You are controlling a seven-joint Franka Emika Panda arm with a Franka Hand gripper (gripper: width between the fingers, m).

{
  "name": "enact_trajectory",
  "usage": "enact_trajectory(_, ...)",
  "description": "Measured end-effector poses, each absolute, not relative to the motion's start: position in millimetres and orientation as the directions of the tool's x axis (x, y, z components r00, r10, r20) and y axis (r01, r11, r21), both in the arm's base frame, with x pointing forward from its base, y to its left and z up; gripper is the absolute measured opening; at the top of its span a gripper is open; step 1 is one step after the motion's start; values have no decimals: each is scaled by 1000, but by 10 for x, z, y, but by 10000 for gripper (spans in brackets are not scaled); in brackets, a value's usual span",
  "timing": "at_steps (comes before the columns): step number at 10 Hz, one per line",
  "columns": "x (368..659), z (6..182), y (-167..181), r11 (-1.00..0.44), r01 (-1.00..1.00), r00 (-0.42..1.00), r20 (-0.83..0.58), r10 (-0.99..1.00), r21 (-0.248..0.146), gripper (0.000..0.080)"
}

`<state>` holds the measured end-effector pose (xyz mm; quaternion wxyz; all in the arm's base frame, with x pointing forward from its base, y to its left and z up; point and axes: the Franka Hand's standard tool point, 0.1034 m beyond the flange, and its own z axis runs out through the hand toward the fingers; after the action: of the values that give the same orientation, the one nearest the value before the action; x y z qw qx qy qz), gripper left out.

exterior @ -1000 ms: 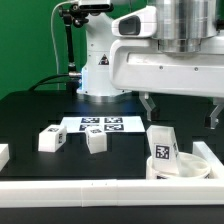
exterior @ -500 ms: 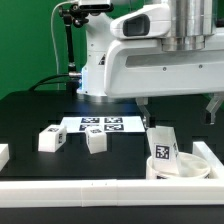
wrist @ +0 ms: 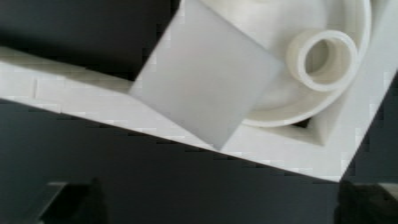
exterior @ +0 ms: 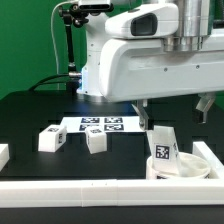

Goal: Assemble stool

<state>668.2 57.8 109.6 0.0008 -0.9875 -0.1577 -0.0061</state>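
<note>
Pincer: the pincer (exterior: 175, 110) hangs released above the seat corner, jaws spread wide and holding nothing, clear of every part.
Seat: the seat (exterior: 188, 170) lies flat in the corner made by the white rails (exterior: 100, 190) at the exterior view's right. The wrist view shows its round face with a raised ring socket (wrist: 326, 58).
Standing leg: the standing leg (exterior: 162, 148) is upright on the seat, tag toward the camera. Whether it is fully home in a socket cannot be told.
Loose legs: the first loose leg (exterior: 52, 139) and the second loose leg (exterior: 96, 141) lie apart on the black worktop (exterior: 30, 115). They are just in front of the marker board (exterior: 102, 126) and well away from the seat.
Step, as judged: one leg is at the seat and two are waiting, so the build looks early to midway.
Handling: the parts look like hard moulded plastic, stiff and probably light. They are unlikely to break, but their smooth faces could slide between the pads.
Where to hold: take a leg across two flat opposite sides, up from the end that enters the socket. The seat looks too broad to pinch and is better left braced against the rails.
Risk: a leg gripped off-centre may twist. A light seat may creep out of its corner when pushed.
</note>
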Motion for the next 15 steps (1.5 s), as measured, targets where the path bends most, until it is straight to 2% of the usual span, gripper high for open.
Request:
enact_trajectory(3,6647,1062,575,-832,555,832,-5,555,15,649)
enact_trajectory(5,6633,1057,605,-730,683,730,-6,683,8,649)
enact_trajectory(11,6620,1030,584,-725,688,725,-9,688,4,649)
enact_trajectory(15,6454,869,608,-709,705,709,-3,705,7,649)
